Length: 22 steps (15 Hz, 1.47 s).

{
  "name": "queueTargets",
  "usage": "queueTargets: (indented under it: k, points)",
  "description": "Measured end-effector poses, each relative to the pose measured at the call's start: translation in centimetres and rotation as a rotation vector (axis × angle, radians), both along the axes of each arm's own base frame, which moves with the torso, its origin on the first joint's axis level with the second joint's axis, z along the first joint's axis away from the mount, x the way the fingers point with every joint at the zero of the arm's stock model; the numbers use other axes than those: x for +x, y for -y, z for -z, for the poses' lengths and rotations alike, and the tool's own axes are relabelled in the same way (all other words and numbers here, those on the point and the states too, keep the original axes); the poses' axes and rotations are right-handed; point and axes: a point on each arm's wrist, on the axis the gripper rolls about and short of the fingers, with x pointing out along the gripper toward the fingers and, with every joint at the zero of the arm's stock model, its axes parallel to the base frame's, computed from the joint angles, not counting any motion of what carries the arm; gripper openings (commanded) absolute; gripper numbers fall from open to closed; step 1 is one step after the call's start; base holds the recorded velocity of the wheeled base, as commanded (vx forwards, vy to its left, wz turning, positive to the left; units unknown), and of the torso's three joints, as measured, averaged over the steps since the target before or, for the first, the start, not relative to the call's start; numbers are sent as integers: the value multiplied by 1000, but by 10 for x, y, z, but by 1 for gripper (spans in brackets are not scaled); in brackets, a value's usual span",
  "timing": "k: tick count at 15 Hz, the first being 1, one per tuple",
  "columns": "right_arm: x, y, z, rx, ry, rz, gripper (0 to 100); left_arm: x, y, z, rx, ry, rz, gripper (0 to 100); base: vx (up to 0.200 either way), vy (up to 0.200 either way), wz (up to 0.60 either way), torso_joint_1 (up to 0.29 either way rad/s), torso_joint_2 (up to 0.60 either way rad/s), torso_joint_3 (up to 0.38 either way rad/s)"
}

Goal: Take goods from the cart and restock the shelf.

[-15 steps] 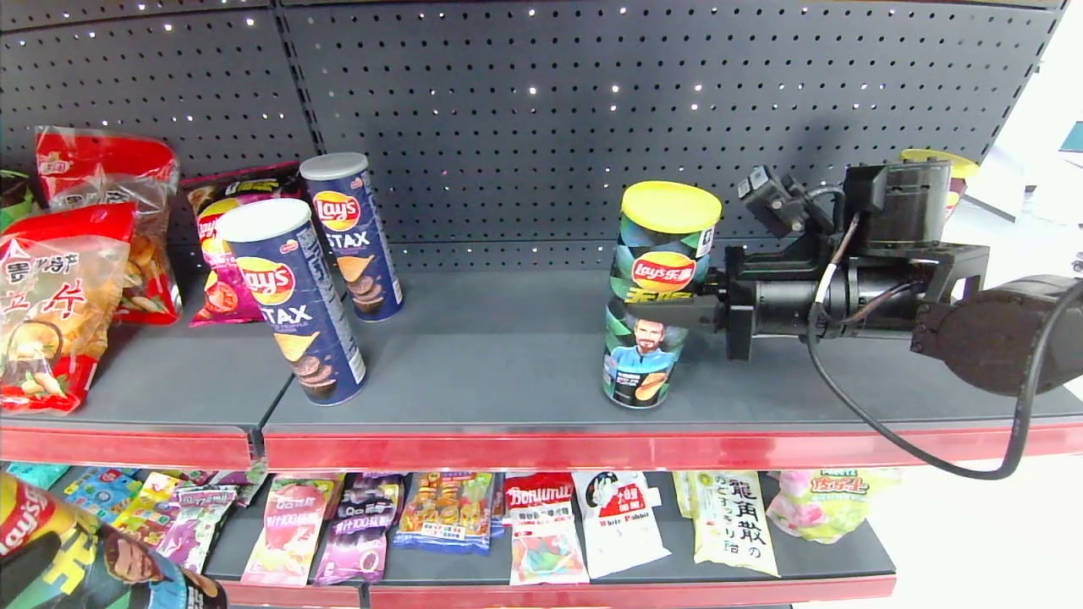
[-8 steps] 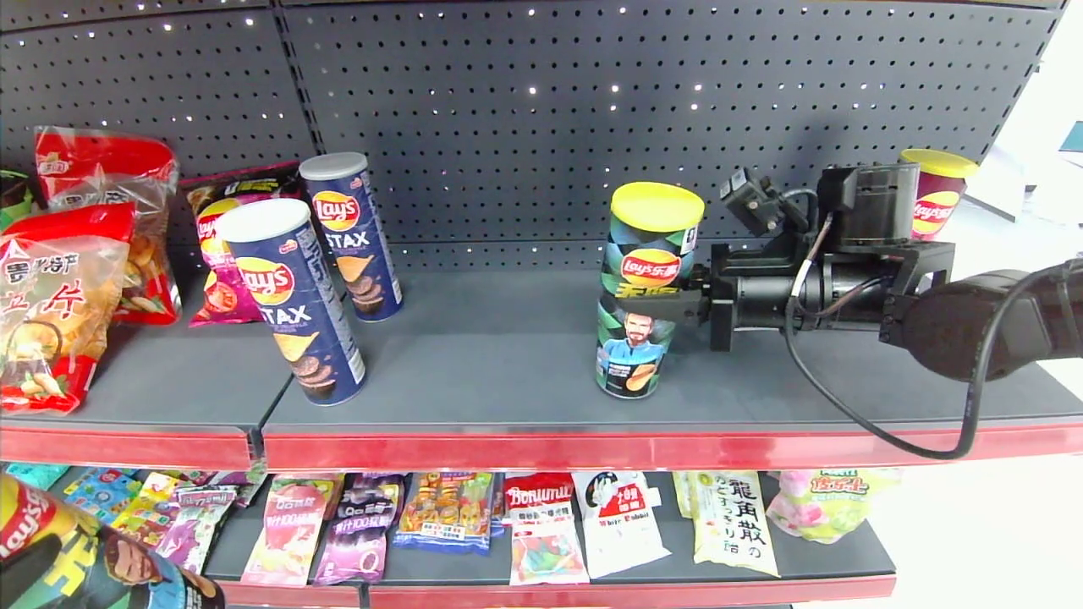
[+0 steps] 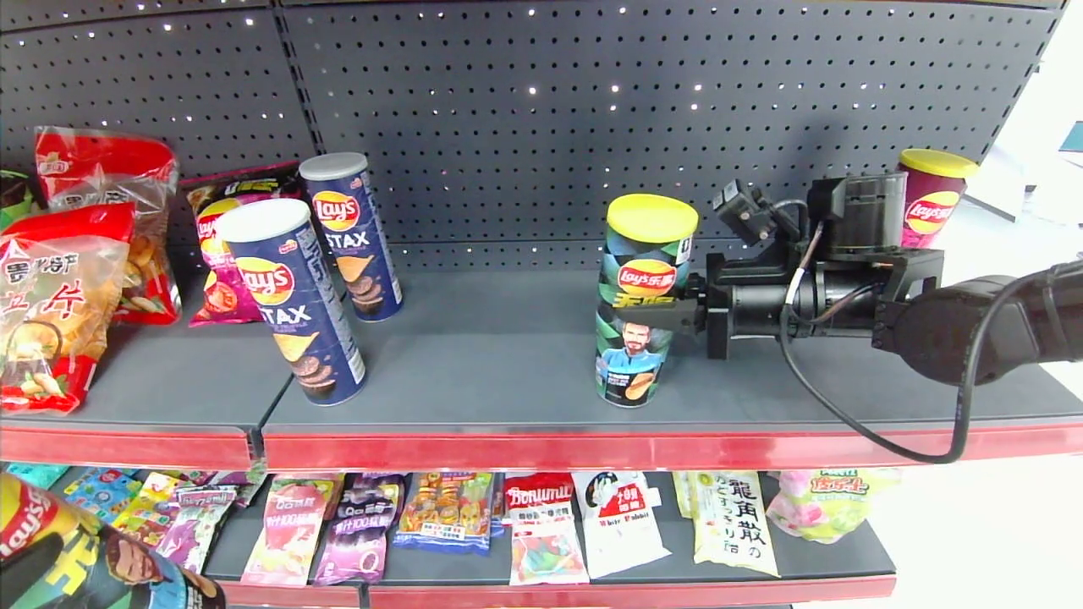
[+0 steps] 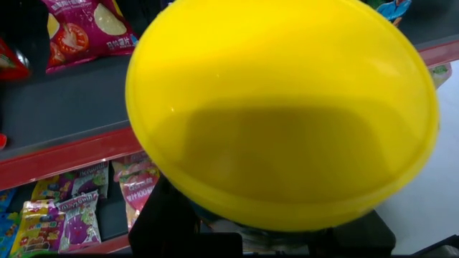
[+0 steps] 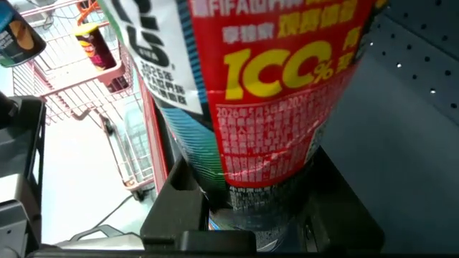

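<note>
Right gripper (image 3: pixel 653 315) clamps yellow-lidded cylindrical crisp can (image 3: pixel 647 254), portrait label, upright at grey metal shelf deck (image 3: pixel 474 364) front. Left gripper (image 4: pixel 272 240) clamps matching yellow-lidded can (image 4: pixel 280 107) below that deck.

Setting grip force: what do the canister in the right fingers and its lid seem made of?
Canister: probably paperboard tube under a glossy printed wrap, going by its straight walls and sheen. Lid: smooth yellow plastic, matte, with a moulded rim.

Glossy can (image 3: pixel 630 359), smooth plastic lid (image 3: pixel 652 216) (yellow), matt metal pegboard (image 3: pixel 592 101)
</note>
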Motion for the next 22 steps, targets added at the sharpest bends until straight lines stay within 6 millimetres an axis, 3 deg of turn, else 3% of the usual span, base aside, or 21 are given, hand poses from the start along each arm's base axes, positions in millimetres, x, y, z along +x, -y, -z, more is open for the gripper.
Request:
queueTargets:
  k: [5,15,16,22]
  points:
    - [-12,-4,6,-4,-31,-38,0,0,0,0,0,-2,0,0,0,0,0,0,0,0]
    - [-12,-8,9,-10,-36,-47,0,0,0,0,1,2,-1,0,0,0,0,0,0,0]
    - [-12,-8,9,-11,-35,-47,100,0,0,0,1,2,-1,0,0,0,0,0,0,0]
    - [-12,-9,11,-16,-43,-42,100,0,0,0,1,2,-2,0,0,0,0,0,0,0]
